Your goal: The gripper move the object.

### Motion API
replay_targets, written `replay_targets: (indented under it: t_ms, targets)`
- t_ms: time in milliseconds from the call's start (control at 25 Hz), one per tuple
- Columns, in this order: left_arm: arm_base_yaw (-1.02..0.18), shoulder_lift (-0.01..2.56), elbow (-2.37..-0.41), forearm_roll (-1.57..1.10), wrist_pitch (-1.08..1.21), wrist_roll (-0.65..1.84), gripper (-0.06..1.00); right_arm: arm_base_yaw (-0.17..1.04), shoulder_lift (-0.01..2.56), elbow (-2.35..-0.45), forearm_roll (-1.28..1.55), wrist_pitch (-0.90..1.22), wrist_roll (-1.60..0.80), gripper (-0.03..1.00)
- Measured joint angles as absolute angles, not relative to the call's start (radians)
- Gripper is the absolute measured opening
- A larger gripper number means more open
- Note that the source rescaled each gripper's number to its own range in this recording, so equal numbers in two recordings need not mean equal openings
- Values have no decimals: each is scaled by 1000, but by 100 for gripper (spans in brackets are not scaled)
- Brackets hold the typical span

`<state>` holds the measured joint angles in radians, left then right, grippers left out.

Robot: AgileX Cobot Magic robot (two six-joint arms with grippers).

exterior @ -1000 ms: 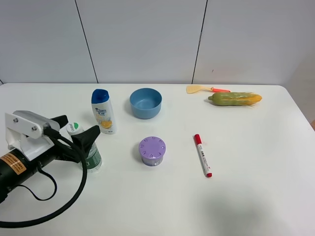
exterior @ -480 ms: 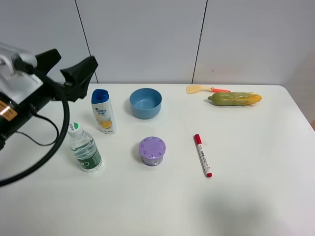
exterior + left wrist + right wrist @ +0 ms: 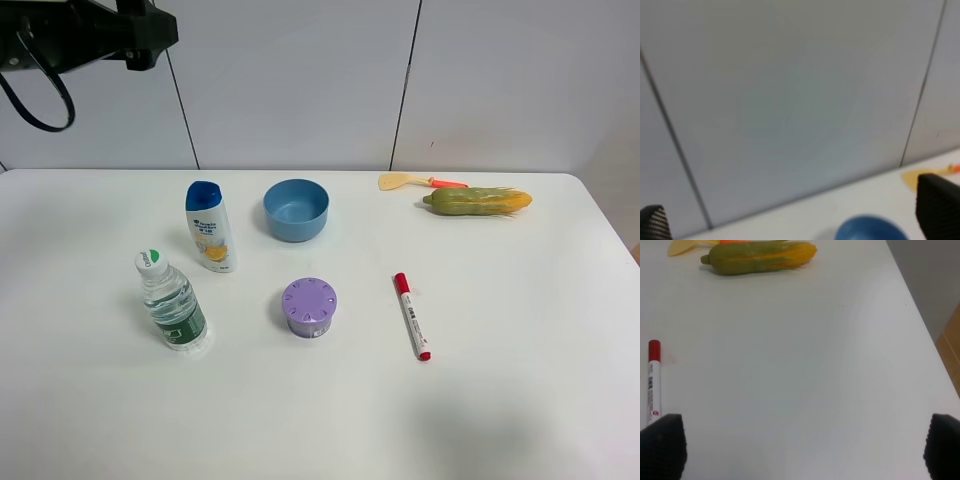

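Our left gripper (image 3: 150,30) has lifted away, jaws apart and empty; the bottle (image 3: 172,304) stands free far below it, so we judge the move finished.

shampoo btl (image 3: 210,226), blue bowl (image 3: 296,210), purple jar (image 3: 309,307), red marker (image 3: 411,315)

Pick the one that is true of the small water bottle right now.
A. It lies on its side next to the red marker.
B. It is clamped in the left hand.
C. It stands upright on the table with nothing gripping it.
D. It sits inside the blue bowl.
C: the water bottle stands capped and upright on the table, while the left hand is raised far above it, gripping nothing.
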<state>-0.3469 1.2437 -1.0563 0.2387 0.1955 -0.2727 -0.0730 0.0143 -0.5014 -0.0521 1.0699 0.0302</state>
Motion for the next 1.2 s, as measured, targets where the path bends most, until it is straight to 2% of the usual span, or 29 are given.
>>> replay_targets:
  t_ms: [80, 240, 440, 640, 1200]
  targets:
    - [-317, 1244, -1123, 257, 361, -233, 98, -73, 14, -501, -52, 1070, 30, 100]
    - [-205, 1243, -1193, 281, 538, -130, 98, -73, 14, -501, -52, 1070, 30, 100]
    - [-45, 1221, -1207, 281, 577, -70, 98, -73, 14, -501, -52, 1070, 30, 100]
    - [59, 1153, -1207, 280, 628, -62, 98, -73, 14, -501, -52, 1070, 30, 100]
    - [71, 748, -1208, 235, 1113, -59, 98, -73, 14, -501, -52, 1070, 30, 100]
